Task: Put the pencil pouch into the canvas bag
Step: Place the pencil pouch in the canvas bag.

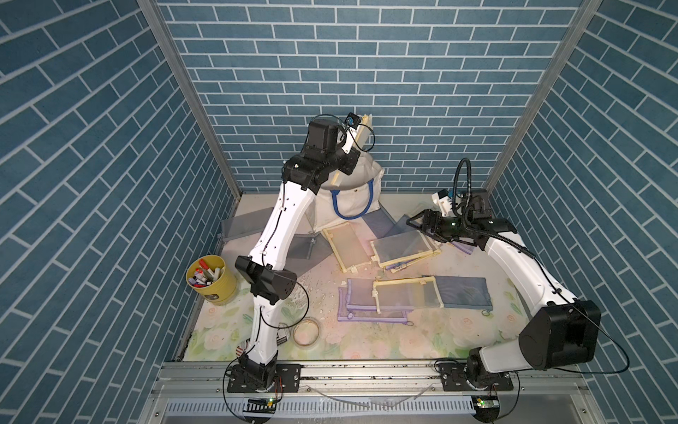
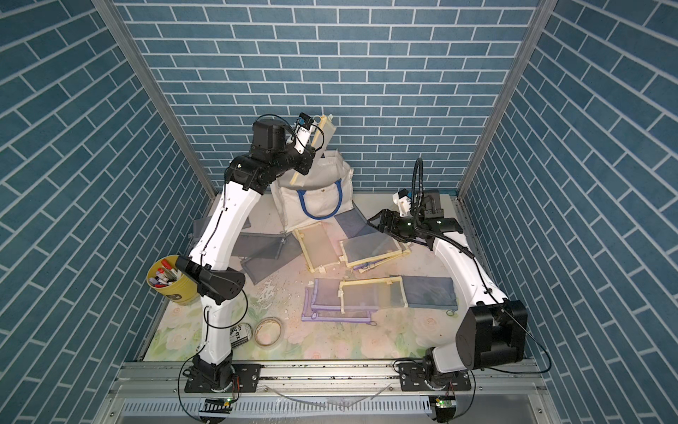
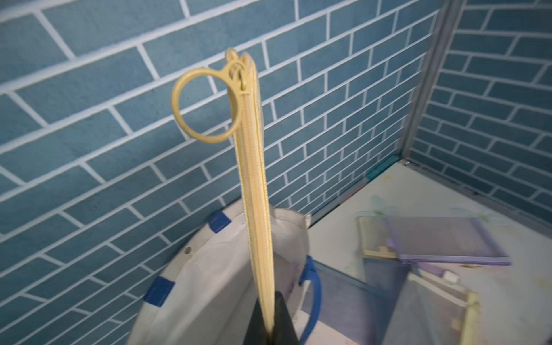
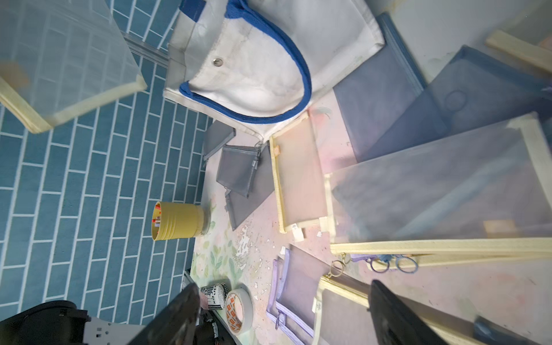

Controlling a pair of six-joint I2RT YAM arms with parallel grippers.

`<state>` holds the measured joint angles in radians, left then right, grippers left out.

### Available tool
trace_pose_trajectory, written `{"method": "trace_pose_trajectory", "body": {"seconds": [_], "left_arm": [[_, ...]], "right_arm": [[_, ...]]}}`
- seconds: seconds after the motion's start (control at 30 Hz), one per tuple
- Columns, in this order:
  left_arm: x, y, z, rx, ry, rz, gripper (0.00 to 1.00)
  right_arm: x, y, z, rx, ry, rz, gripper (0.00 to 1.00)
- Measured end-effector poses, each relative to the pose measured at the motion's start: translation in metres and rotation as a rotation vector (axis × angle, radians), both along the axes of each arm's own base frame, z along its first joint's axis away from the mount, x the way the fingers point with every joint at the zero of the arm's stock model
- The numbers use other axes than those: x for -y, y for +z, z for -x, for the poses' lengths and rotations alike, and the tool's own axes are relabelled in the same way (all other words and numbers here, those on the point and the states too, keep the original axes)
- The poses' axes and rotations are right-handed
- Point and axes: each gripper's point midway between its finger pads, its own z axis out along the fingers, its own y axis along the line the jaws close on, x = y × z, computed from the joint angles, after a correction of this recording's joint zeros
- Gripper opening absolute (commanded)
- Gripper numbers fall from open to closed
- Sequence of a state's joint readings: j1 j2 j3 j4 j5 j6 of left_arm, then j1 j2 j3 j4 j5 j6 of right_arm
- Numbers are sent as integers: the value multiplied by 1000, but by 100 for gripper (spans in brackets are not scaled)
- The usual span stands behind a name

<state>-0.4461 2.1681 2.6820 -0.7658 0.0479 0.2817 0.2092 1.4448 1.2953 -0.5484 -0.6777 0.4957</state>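
A: What has the left claw (image 3: pixel 270 328) got?

B: It is pinched shut on the zipper edge of the pencil pouch (image 3: pixel 254 179). The pouch sticks out edge-on past the tips, with its ring pull (image 3: pixel 204 104) at the far end. The canvas bag (image 3: pixel 215 283) sits right beneath the claw, mouth gaping upward.

A: So the pouch isn't in yet?

B: No. In both top views it hangs tilted above the opening. Whether its lower corner has passed the rim cannot be told.

A: What would make the drop clean?

B: Probably the claw should point the pouch's long edge down into the mouth and sink until the leading corner is under the rim. Only then should it let go. Let go high and slanted, a flat pouch could catch the rim and slide down outside. The ring could also hook a blue handle (image 1: pixel 350 205).

A: And the right claw (image 4: pixel 283 313)?

B: Spread wide and empty, well above the spare pouches (image 1: pixel 403 249) on the bench (image 1: pixel 367 337). The bag is well off to its side.

A: Materials?

B: The pouch is a thin, see-through mesh panel bound in pale yellow fabric, with a plastic-looking zipper and ring. It looks flat and floppy, stiff only along the zipper. The bag is boxy off-white canvas, creased and slumped. Its soft walls would likely give under a push. It has woven loop handles and a small metal snap (image 4: pixel 218 62).
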Motion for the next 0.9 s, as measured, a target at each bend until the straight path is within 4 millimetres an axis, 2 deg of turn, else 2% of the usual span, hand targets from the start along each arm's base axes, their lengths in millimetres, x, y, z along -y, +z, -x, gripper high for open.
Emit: {"method": "trace_pose_trajectory", "body": {"seconds": [0.13, 0.33, 0.57, 0.67, 0.7, 0.73, 0.8, 0.83, 0.87, 0.9], "left_arm": [[-5, -32, -32, 37, 40, -154, 0], [-4, -91, -63, 12, 33, -298, 0], [-16, -162, -75, -83, 22, -409, 0], [-18, -172, -76, -100, 14, -413, 0], [-19, -173, -77, -99, 16, -408, 4], [-19, -172, -77, -96, 17, -402, 17], [-18, -169, -79, -90, 21, -384, 59], [-18, -168, -79, -87, 21, -374, 72], [-17, -166, -79, -85, 23, -362, 79], [-17, -164, -79, -85, 22, -350, 82]], "right_arm": [[9, -6, 3, -28, -30, 61, 87], [18, -3, -3, -28, -68, 122, 85], [18, -3, -25, -26, -90, 147, 84], [20, -4, -38, -26, -108, 170, 84], [21, -4, -43, -27, -117, 181, 84], [22, -5, -47, -29, -126, 192, 84], [25, -7, -56, -32, -145, 216, 84], [27, -8, -60, -33, -153, 225, 84], [28, -10, -65, -33, -162, 236, 83], [29, -12, -69, -34, -170, 246, 83]]}}
